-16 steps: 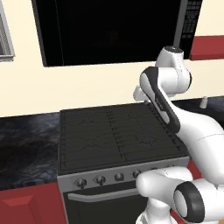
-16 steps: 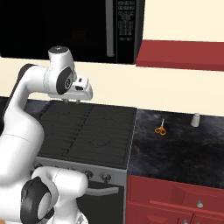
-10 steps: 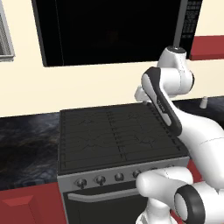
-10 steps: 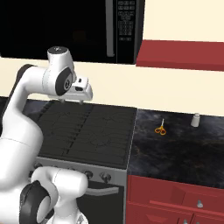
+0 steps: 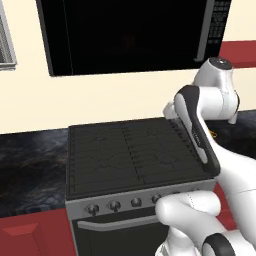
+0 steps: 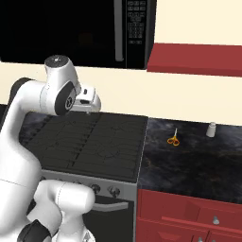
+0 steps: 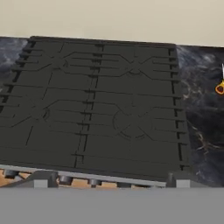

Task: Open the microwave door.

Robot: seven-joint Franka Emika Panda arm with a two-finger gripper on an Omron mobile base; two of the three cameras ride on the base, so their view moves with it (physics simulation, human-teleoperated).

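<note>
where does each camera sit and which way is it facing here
Left base view: behind the arm on its left, facing the stove and microwave door; arm rises lower right.
Right base view: behind on the right, same stove, plus scissors on the counter; arm lower left.
Hand view: looks down on the stove grates, scissors at the right edge.
All three share the stove.

The black stove (image 5: 132,152) has dark grates on top and a row of round knobs (image 5: 114,205) along its front edge. On the dark stone counter (image 6: 194,160) to its right lie small orange scissors (image 6: 173,140), with a little white cup (image 6: 211,129) near the counter's back edge. Red drawers (image 6: 189,220) sit below.
</note>
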